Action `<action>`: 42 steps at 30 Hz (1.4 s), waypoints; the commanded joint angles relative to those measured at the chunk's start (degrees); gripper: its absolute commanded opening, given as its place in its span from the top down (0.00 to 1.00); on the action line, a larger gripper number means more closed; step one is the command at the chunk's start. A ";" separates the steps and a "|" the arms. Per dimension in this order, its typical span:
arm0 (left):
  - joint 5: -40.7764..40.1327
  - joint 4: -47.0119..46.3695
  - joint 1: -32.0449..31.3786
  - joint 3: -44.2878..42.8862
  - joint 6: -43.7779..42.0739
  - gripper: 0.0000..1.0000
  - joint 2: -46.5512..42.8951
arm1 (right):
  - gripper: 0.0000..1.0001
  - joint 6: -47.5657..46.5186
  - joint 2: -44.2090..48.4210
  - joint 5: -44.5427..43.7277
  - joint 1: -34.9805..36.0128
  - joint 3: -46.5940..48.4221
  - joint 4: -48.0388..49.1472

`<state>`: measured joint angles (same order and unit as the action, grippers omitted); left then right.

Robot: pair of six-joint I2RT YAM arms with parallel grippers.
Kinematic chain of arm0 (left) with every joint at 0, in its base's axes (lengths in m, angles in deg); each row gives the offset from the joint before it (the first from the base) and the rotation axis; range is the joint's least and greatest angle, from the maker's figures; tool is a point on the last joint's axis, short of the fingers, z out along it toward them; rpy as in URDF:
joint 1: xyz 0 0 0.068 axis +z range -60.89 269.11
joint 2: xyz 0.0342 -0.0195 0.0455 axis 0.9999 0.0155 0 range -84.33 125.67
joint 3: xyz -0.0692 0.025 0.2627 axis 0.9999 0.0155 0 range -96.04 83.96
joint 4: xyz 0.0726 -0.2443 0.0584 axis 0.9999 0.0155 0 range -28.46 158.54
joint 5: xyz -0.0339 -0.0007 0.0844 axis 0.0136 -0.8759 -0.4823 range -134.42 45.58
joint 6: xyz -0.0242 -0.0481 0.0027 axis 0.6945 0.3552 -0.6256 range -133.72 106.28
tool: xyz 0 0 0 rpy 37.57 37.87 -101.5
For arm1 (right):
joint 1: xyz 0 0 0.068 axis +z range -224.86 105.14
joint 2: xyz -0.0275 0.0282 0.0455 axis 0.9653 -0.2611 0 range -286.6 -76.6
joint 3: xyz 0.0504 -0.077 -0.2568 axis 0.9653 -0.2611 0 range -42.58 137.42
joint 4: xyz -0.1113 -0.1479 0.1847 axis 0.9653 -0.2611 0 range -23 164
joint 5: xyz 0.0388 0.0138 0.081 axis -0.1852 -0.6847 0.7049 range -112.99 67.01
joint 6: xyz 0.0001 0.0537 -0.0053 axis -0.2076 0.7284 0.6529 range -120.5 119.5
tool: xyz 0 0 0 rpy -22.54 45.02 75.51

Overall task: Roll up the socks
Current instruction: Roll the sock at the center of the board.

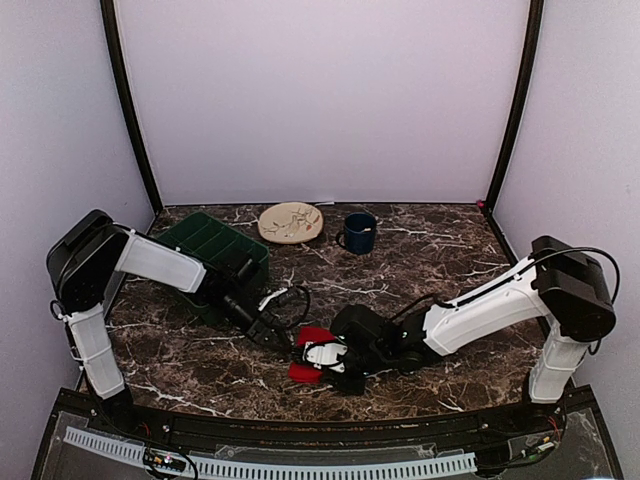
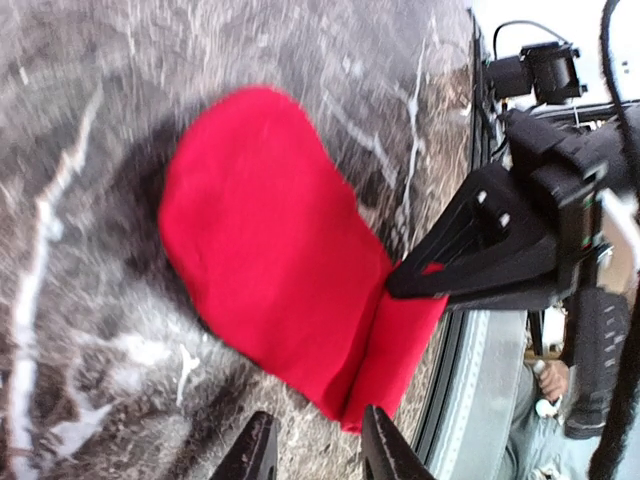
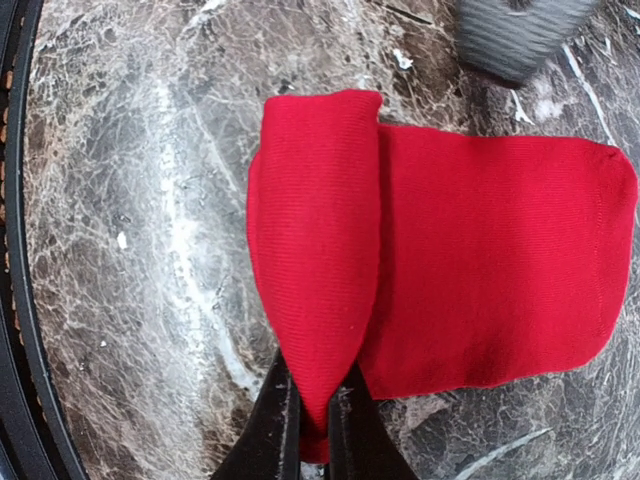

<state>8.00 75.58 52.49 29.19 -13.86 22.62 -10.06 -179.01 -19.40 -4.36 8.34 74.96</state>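
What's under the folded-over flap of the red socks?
The flat red fabric of the socks, lying on the marble table. The right pincer pinches the flap at its end. Whether further layers lie beneath the flap is covered.

Socks [image 1: 314,335] mostly under right arm [image 1: 470,310] overhead; left fingers [image 2: 258,452] cropped at edge
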 commanded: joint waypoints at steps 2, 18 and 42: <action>-1.02 -7.36 0.23 2.17 4.10 0.69 -3.83 | 1.00 0.12 -1.51 2.41 0.46 2.58 -2.24; -8.99 -18.62 0.23 10.56 11.22 0.70 -12.35 | 1.00 4.62 -5.10 20.26 -5.68 7.30 -8.49; -44.95 -27.66 -18.72 23.25 4.75 0.69 -33.82 | 1.00 8.24 -14.01 42.09 -13.50 17.52 -17.94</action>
<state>-32.35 47.08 37.87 51.53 -4.85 -7.32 -3.96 -191.21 18.28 -16.12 23.42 58.85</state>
